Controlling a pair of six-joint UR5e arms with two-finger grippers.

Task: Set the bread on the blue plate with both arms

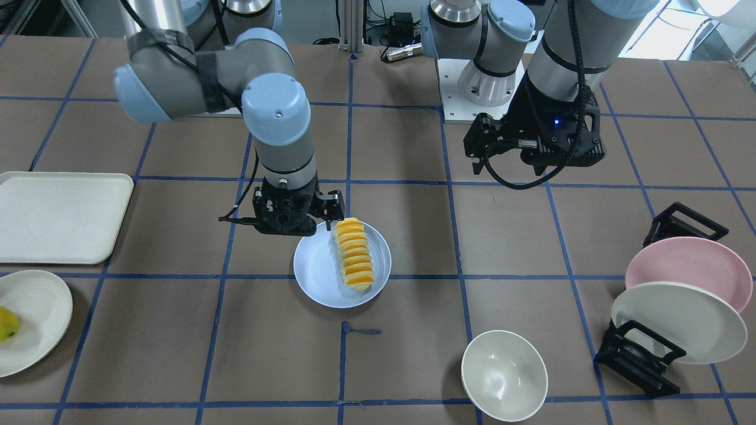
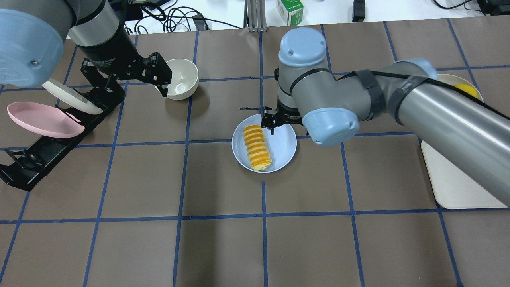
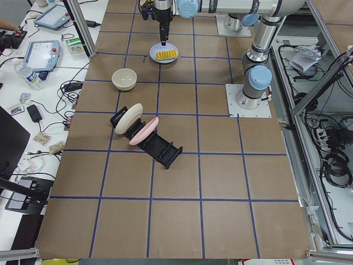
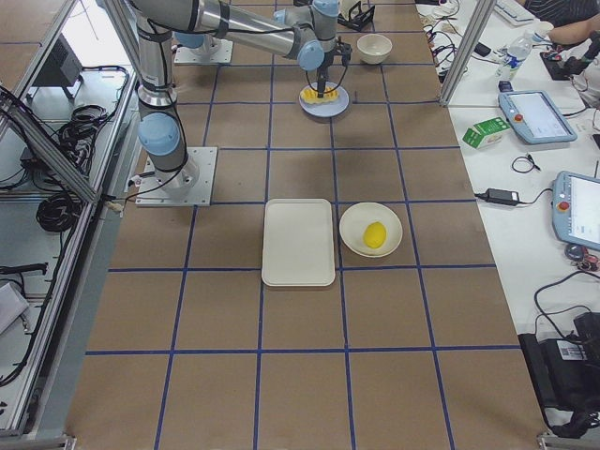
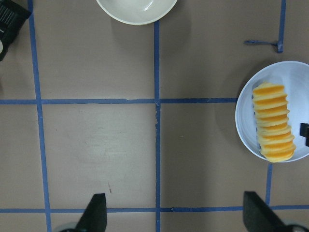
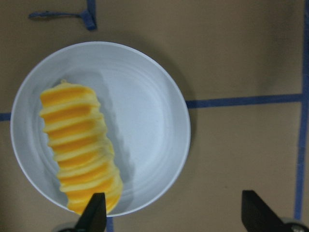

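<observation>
The bread [image 1: 354, 255], a ridged yellow-orange loaf, lies on the blue plate [image 1: 319, 274] near the table's middle, toward one side of it. My right gripper [image 1: 298, 221] is open and empty, well above the plate's rim on the robot's side. The right wrist view shows the bread [image 6: 79, 147] resting on the plate [image 6: 145, 121] with both fingertips apart. My left gripper [image 1: 531, 150] is open and empty, raised well off to the side. The left wrist view shows the bread [image 5: 273, 123] on the plate [image 5: 245, 121] at its right edge.
A white bowl [image 1: 504, 375] stands at the front. A black rack holds a pink plate [image 1: 685, 268] and a cream plate [image 1: 679, 321]. A cream tray [image 1: 59, 215] and a cream plate [image 1: 35, 330] with a yellow fruit [image 1: 7, 323] lie on my right side.
</observation>
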